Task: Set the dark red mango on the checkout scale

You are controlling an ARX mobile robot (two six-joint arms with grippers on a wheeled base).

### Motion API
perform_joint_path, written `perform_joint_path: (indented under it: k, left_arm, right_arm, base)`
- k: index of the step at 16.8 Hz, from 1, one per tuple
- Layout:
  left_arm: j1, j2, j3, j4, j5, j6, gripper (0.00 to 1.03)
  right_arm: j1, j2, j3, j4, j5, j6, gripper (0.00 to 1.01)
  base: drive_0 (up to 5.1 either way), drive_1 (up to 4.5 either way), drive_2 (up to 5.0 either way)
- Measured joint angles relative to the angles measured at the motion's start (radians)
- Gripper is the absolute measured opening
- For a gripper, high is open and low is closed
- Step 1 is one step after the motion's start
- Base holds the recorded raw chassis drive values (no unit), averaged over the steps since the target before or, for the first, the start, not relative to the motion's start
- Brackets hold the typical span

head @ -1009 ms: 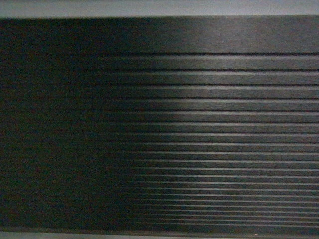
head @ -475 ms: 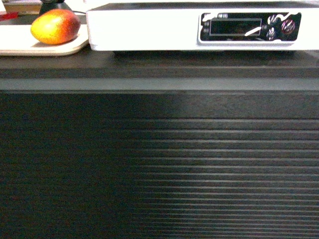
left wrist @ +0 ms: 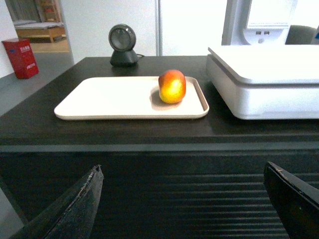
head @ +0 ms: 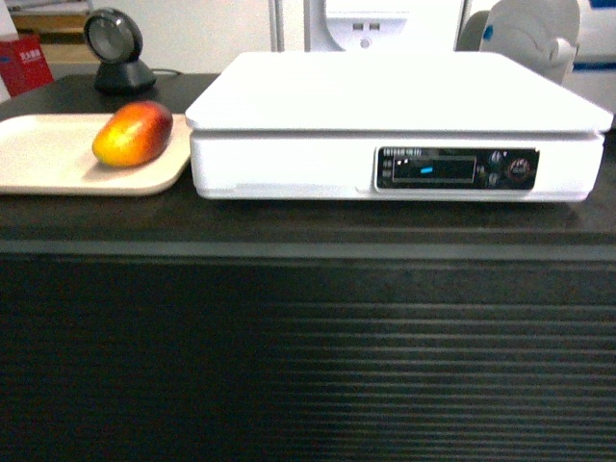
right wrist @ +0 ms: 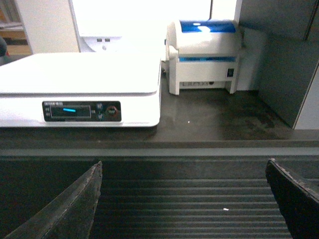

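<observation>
The dark red mango [head: 133, 134] [left wrist: 172, 86] lies on a beige tray [head: 48, 159] [left wrist: 109, 99], near the tray's right end. Right of it stands the white scale [head: 395, 101] [left wrist: 269, 79] [right wrist: 79, 84], its top bare. Both rest on the dark checkout counter [head: 308, 337] with its ribbed front panel. Neither gripper shows in the head view. My left gripper [left wrist: 182, 172] is open, low in front of the ribbed panel, below and short of the tray. My right gripper [right wrist: 182, 167] is open too, facing the panel below the scale's right end.
A round black scanner [head: 117, 48] [left wrist: 123, 45] stands behind the tray. A white and blue printer [right wrist: 202, 55] sits at the back right of the counter, beside a grey wall [right wrist: 289, 59]. A red box [left wrist: 20, 57] stands on the floor far left.
The head view has risen: first only the ribbed panel showed, then the counter edge, now the whole scale top, tray and mango from above.
</observation>
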Motion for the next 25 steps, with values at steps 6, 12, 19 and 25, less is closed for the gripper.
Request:
perform_joint_path:
  k: [6,12,19,25]
  left_arm:
    - [0.0,0.0,0.0,0.003,0.002,0.0,0.98]
    - [0.0,0.0,0.0,0.0,0.002,0.0,0.98]
    - [0.0,0.0,0.0,0.0,0.002,0.0,0.98]
    - [0.0,0.0,0.0,0.0,0.002,0.0,0.98]
  right_arm:
    - [0.0,0.0,0.0,0.002,0.0,0.0,0.98]
    - [0.0,0.0,0.0,-0.001,0.0,0.0,0.98]
    - [0.0,0.0,0.0,-0.001,0.0,0.0,0.98]
    - [0.0,0.0,0.0,-0.001,0.0,0.0,0.98]
  base:
    - [0.0,0.0,0.0]
    - [0.0,0.0,0.0]
    - [0.0,0.0,0.0]
    - [0.0,0.0,0.0]
